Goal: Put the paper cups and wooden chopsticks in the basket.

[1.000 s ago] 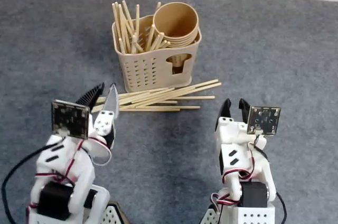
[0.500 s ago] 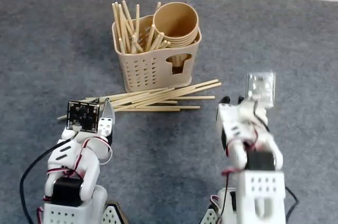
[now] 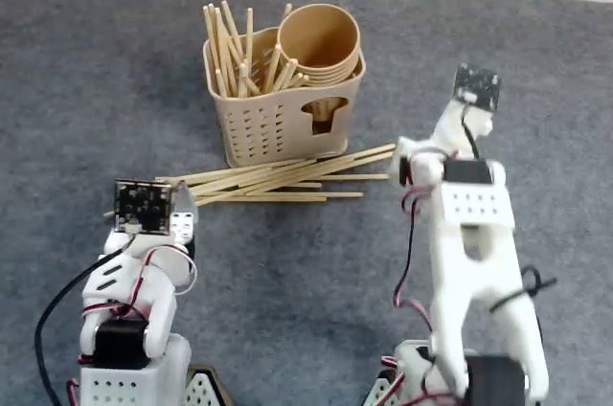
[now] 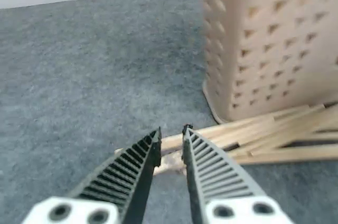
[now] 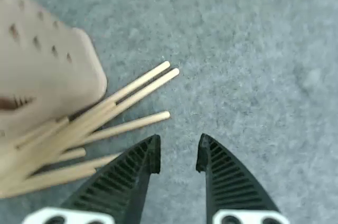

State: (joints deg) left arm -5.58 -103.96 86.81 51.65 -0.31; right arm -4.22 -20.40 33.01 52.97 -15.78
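Left claw (image 4: 171,134) narrowly open over one end of the loose chopsticks (image 3: 287,181), right claw (image 5: 178,152) open beside the other end, cups (image 3: 321,37) in basket (image 3: 278,124), grey desk (image 3: 536,61)

Looking down from high over the table (image 3: 86,80). Low and close behind left gripper (image 4: 171,133) and right gripper (image 5: 177,153), facing 1 shared basket (image 4: 274,44) and chopsticks (image 4: 253,135) ahead.

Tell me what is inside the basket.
The basket holds a nested stack of paper cups on one side and standing wooden chopsticks on the other. Its wall covers their lower parts, so the bottom cannot be seen.
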